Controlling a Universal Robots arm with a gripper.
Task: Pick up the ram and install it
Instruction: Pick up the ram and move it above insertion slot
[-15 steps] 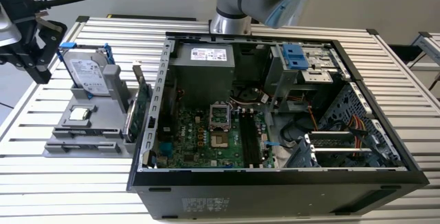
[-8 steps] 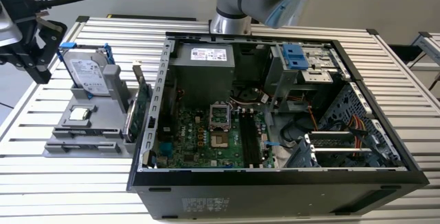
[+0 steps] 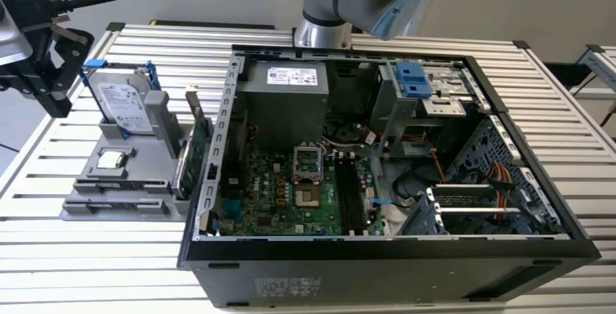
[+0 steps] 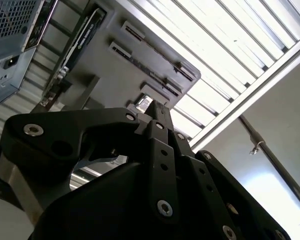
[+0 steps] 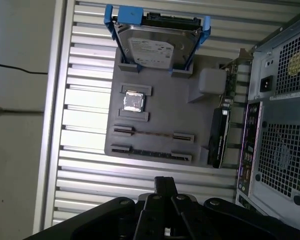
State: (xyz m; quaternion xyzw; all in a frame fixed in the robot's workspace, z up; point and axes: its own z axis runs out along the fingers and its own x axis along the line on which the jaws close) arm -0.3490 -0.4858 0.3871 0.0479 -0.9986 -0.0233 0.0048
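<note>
Pincer: the pincer (image 5: 165, 182) is drawn closed, tips together, with nothing in it. It hangs high over the grey holder tray (image 5: 165, 115), around the ram and processor chip.
Ram: the ram (image 5: 152, 133) is not yet picked up. In the first wrist view it stands on edge in the tray as a thin line, each end caught in a slotted block. This probably leaves its long top edge free to be gripped from above.
Processor chip: the processor chip (image 5: 133, 101) lies flat in its own pocket just beside the ram.
Hard drive: the hard drive (image 5: 152, 47) leans propped in its blue clips at the tray's far end.
Expansion card: the expansion card (image 5: 217, 137) stands on edge along the tray side nearest the case.
Computer case: the computer case (image 3: 385, 245) lies on its side with the panel off. The motherboard (image 3: 279, 191) faces up, likely so the arm can reach its slots from above.
</note>
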